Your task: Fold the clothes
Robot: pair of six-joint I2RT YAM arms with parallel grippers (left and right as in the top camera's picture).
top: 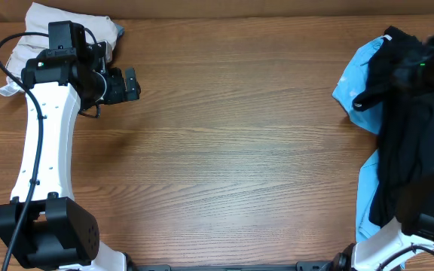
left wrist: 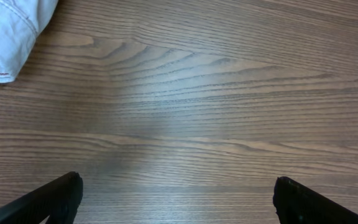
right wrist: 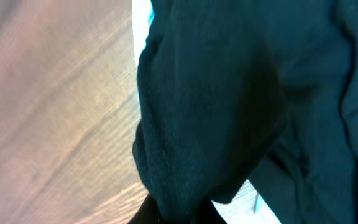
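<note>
A black shirt [top: 399, 120] hangs bunched up at the table's right side, held in my right gripper. Under it lies a light blue shirt [top: 350, 84]. In the right wrist view the black shirt [right wrist: 229, 93] fills most of the frame, and my right gripper [right wrist: 179, 215] is shut on a fold of it at the bottom edge. A sliver of the light blue shirt [right wrist: 143, 14] shows behind. My left gripper [top: 129, 84] stands open over bare wood at the upper left, its fingers [left wrist: 55, 199] wide apart and holding nothing. A pale beige garment [top: 51, 22] lies behind it.
The wooden table [top: 232, 135] stretches between the two arms. A corner of the pale garment [left wrist: 5, 37] shows at the top left of the left wrist view. The left arm's base [top: 44, 233] sits at the front left, the right arm's base [top: 386, 248] at the front right.
</note>
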